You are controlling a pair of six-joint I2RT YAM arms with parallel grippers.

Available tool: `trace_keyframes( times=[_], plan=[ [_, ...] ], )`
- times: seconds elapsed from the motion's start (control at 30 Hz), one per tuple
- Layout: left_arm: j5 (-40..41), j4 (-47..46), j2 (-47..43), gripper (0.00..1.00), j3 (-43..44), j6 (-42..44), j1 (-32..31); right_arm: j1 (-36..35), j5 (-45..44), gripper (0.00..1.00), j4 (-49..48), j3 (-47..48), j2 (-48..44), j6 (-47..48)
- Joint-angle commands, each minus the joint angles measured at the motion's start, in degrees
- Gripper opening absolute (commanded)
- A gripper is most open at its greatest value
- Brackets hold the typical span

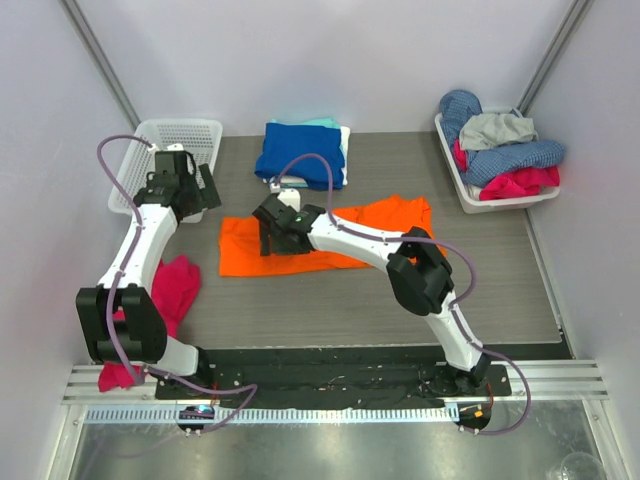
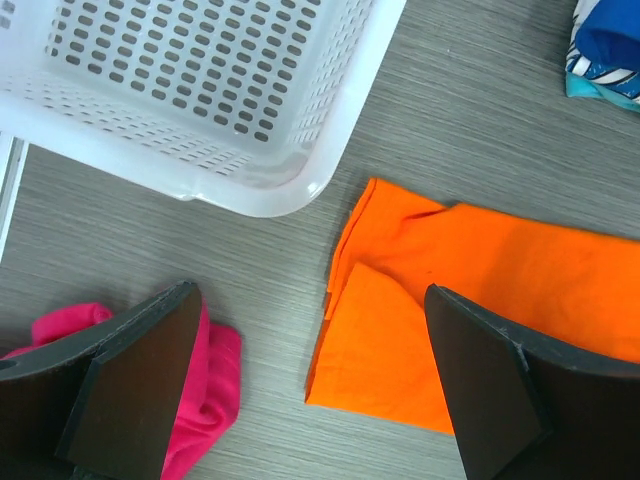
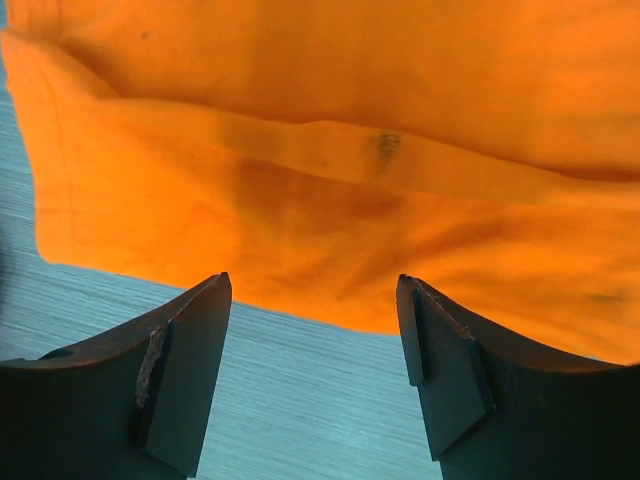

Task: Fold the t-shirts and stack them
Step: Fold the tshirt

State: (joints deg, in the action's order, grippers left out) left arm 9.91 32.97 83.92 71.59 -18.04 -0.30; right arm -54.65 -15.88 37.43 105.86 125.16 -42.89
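Observation:
The bright orange t-shirt [image 1: 240, 252] lies partly folded across the table's middle. It also shows in the left wrist view [image 2: 500, 280] and fills the right wrist view [image 3: 320, 150], with small dark specks. My right gripper [image 1: 270, 238] is open and empty, low over the shirt, with one cloth edge just beyond its fingertips [image 3: 313, 285]. My left gripper [image 1: 205, 190] is open and empty above the table, left of the shirt's left corner [image 2: 310, 300]. The folded royal blue t-shirt [image 1: 300, 150] lies on pale teal and white shirts at the back; its corner shows in the left wrist view [image 2: 610, 40].
An empty white perforated basket [image 1: 150, 140] stands at the back left [image 2: 300, 170]. A pink cloth [image 1: 175, 290] lies by the left arm [image 2: 215, 385]. A white bin [image 1: 470, 195] at the back right holds several crumpled clothes.

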Motion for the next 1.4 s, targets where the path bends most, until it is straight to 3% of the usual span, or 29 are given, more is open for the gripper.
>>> trace_keyframes(
  times=[0.0, 0.33, 0.7, 0.97, 1.13, 1.2, 1.37],
  plan=[
    [-3.1, 0.1, -2.9, 1.0, -0.6, -0.9, 1.6, 0.1, -0.3, 0.75, 0.1, 5.7, 3.1, 2.3],
    [-4.5, -0.6, -3.6, 1.0, -2.7, -1.3, 1.6, -0.1, 4.0, 0.75, -3.0, 3.8, 6.6, 6.3],
    [-4.8, -1.2, -4.3, 1.0, -4.7, -1.2, 1.6, -2.4, 9.2, 0.75, -2.5, -22.8, -7.4, 6.6],
    [-5.9, -1.4, -4.6, 1.0, -5.8, -1.5, 1.7, -2.9, 11.0, 0.75, 0.2, -42.0, -24.8, 4.5],
    [-9.6, -2.2, -4.2, 1.0, -5.8, -1.2, 1.6, -3.0, 6.1, 0.75, 5.9, -45.1, -36.9, 3.3],
    [-14.4, -2.7, -3.9, 1.0, -5.4, -0.8, 0.8, -2.7, 0.4, 0.76, 9.6, -43.5, -42.4, 1.2],
    [-21.3, -5.7, 0.9, 1.0, -1.5, 2.4, -9.1, 0.0, -11.9, 0.74, 11.2, -41.3, -54.5, -6.1]
  ],
)
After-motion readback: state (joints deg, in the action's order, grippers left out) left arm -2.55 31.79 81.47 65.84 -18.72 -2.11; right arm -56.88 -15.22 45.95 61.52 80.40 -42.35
